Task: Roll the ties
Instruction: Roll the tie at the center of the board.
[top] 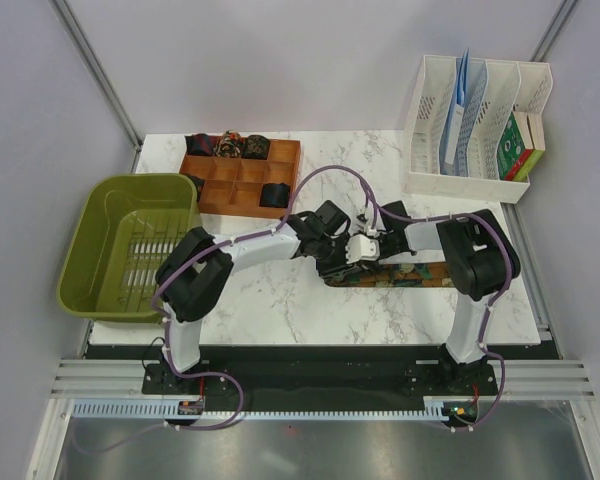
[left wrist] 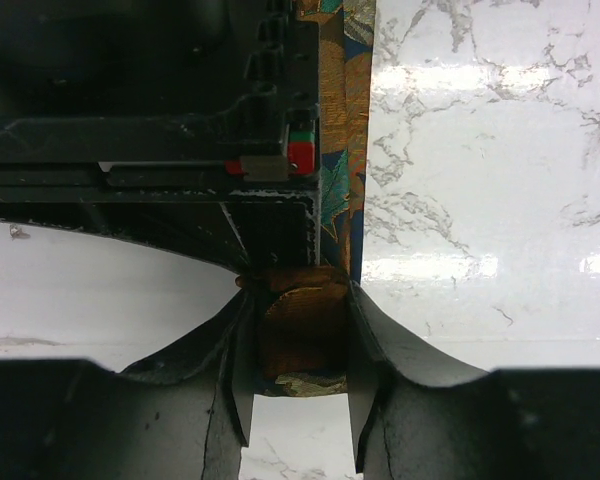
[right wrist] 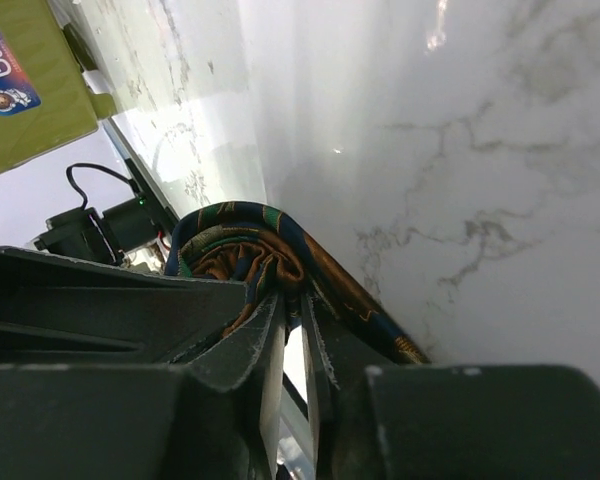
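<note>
Rolling is only beginning on the patterned tie [top: 415, 277], which is lying flat along the centre right of the overhead view on the marble worktop [top: 280, 310]; its left end is sitting where the left arm [top: 245, 245] and right arm [top: 475, 255] are meeting. In the left wrist view the left jaws are standing partly closed and pressing on both sides of a small brown fold of that tie at lower centre, so they are gripping it; the rest of the strip is running up toward the top of the frame. In the right wrist view the right jaws are standing a narrow slit apart, with a curl of the same fabric bunching around their tips at centre left; whether they are pinching it or letting it go I cannot tell.

Judging from this, the first turn is being formed; the next move is calling for one set of jaws to be holding the core firm while the other is feeding the strip round it with the edges lined up; most of the length is lying unrolled.

Counting: one tie is lying on the worktop; four rolled ties [top: 255, 148] are sitting in the wooden divided tray [top: 235, 192] at upper centre, with a possible fifth dark one at its left edge; one green basket [top: 90, 230] is sitting at left; one white file rack [top: 460, 185] is standing at upper right.
</note>
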